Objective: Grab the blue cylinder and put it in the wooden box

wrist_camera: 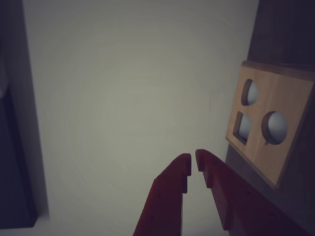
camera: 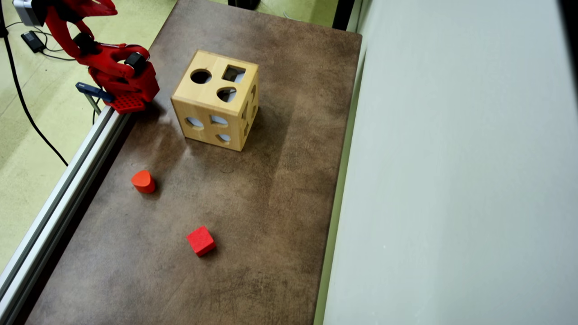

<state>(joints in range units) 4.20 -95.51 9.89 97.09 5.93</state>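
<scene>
The blue cylinder shows in neither view. The wooden box [camera: 198,95] stands on the brown table [camera: 280,203] toward the back, with round, square and rounded holes in its top and sides. In the wrist view the wooden box [wrist_camera: 290,98] is at the right edge, beyond and to the right of my gripper [wrist_camera: 193,160]. The red fingertips [wrist_camera: 183,164] almost touch, with nothing between them, and point at a plain pale surface. In the overhead view the red arm [camera: 122,76] is folded at the table's back left corner, left of the box.
A red teardrop-topped block [camera: 143,181] lies near the table's left side and a red cube [camera: 201,240] lies nearer the front. An aluminium rail [camera: 67,180] runs along the left edge. A pale wall panel [camera: 451,180] borders the right.
</scene>
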